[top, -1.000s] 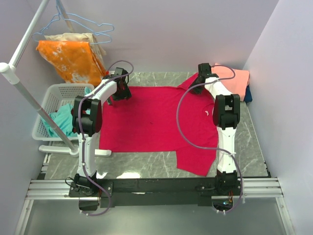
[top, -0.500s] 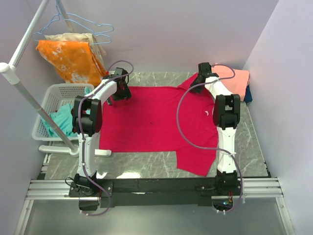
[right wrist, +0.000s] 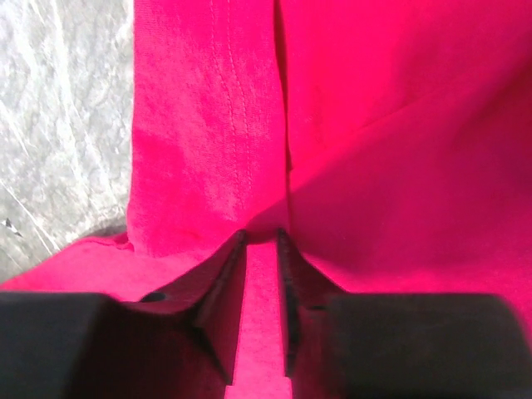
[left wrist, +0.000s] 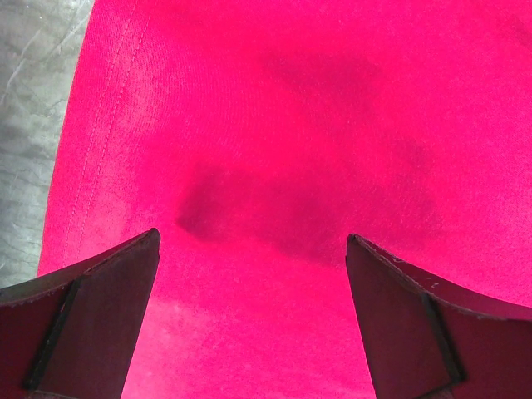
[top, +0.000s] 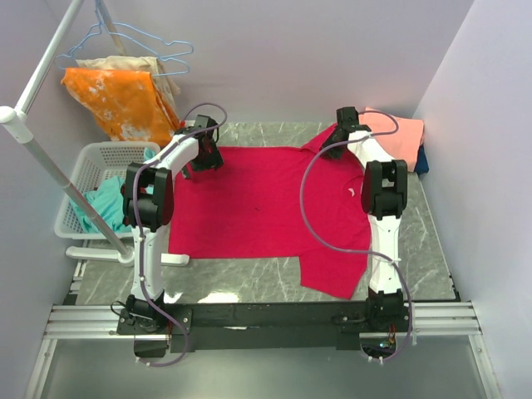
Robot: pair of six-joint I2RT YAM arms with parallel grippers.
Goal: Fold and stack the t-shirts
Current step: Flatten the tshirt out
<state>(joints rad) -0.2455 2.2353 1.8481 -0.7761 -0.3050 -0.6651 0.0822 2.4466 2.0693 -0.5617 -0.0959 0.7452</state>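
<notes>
The crimson-red t-shirt (top: 258, 199) lies spread flat on the marble table (top: 432, 249), one sleeve hanging toward the near edge. My left gripper (top: 204, 158) hovers over its far left corner, open, with only red cloth (left wrist: 274, 125) below the jaws (left wrist: 252, 237). At the far right shoulder, my right gripper (top: 332, 148) has its jaws narrowed on a raised fold of the red cloth (right wrist: 208, 125), seen in the right wrist view (right wrist: 260, 235). A salmon-pink t-shirt (top: 399, 133) lies folded at the far right corner on top of a dark blue one (top: 422, 158).
An orange white-blotched cloth (top: 120, 100) and wire hangers (top: 158, 41) hang from a white rack (top: 41, 158) at the far left. A white basket (top: 83, 179) holding teal cloth (top: 104, 208) stands on the left end of the table. Walls close in behind and on the right.
Nothing has visibly moved in the top view; both arms and the red t-shirt stay where they were.
</notes>
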